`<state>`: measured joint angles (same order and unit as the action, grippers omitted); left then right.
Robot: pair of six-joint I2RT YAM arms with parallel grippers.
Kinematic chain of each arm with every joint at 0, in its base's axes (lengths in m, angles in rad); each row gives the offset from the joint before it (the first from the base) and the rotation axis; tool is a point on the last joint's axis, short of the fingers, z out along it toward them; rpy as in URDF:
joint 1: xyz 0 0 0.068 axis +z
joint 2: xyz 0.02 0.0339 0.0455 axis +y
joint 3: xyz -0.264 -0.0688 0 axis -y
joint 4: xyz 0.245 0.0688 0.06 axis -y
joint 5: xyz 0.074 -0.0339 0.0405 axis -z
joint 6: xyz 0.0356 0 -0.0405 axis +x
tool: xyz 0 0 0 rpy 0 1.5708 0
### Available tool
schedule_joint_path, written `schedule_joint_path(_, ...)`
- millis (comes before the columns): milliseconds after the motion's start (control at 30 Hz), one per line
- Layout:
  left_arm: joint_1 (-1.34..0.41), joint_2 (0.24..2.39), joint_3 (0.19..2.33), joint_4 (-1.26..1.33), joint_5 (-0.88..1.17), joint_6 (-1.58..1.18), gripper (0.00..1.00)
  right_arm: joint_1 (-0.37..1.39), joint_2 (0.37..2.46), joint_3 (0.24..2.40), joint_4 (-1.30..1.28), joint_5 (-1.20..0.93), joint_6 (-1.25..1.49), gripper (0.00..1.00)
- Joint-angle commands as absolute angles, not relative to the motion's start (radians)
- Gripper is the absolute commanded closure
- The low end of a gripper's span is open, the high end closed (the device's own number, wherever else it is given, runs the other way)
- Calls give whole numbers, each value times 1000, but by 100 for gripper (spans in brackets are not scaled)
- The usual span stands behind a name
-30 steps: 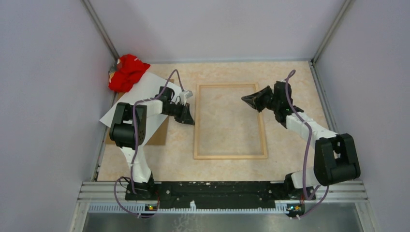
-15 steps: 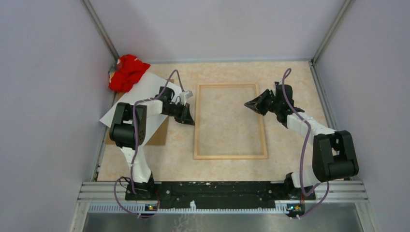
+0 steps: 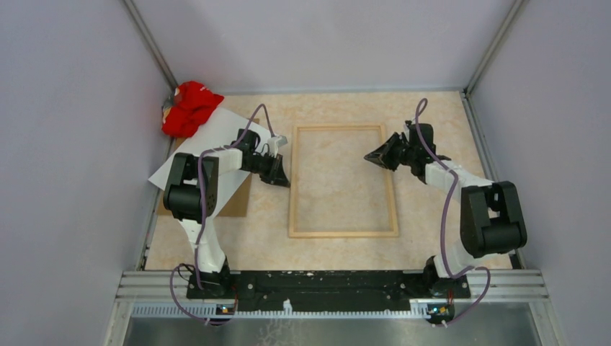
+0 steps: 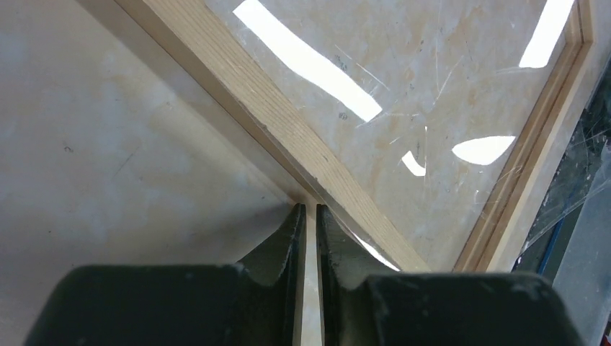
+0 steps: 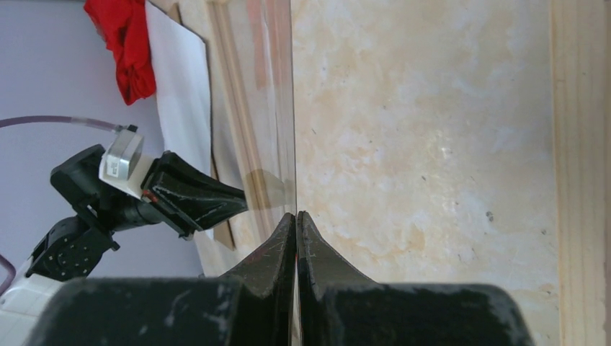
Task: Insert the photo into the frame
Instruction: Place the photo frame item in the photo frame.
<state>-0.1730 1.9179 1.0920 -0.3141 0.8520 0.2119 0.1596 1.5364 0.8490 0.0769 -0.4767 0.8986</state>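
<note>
1. Two grippers work at the frame (image 3: 344, 233), seen from above. The left gripper (image 3: 283, 178) has its tips at the outer side of the frame's left rail. The right gripper (image 3: 370, 156) hovers over the frame's inside, near its right rail. The photo (image 3: 205, 137) lies whitish back up behind the left gripper, on the side away from the frame. It rests partly on a brown backing board (image 3: 234, 205), and a red cloth (image 3: 189, 108) sits at its far corner.
2. Left wrist: the jaws stand a thin slit apart, tips right at the rail's outer edge. I cannot tell whether they pinch anything. Just past the rail ahead, a glossy clear pane (image 4: 432, 86) slants up over the frame.
3. Right wrist: the jaws are pressed together. A thin straight edge runs forward from the tips, and I cannot tell whether it is gripped. A frame rail lies off to the fingers' right. The photo shows ahead and left, beyond the left gripper.
</note>
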Motion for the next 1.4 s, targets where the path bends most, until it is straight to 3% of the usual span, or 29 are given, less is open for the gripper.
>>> schedule_joint_path(0,-171,1906,1114,-320,851,242,84,139,1557,873,72,-516,880,100)
schedule_joint_path(867,-171,1899,1123,-321,852,234,83,121,1498,834,47,-487,892,100)
schedule_joint_path(1367,-171,1897,1150,-333,855,224,70,99,1533,847,50,-551,854,100)
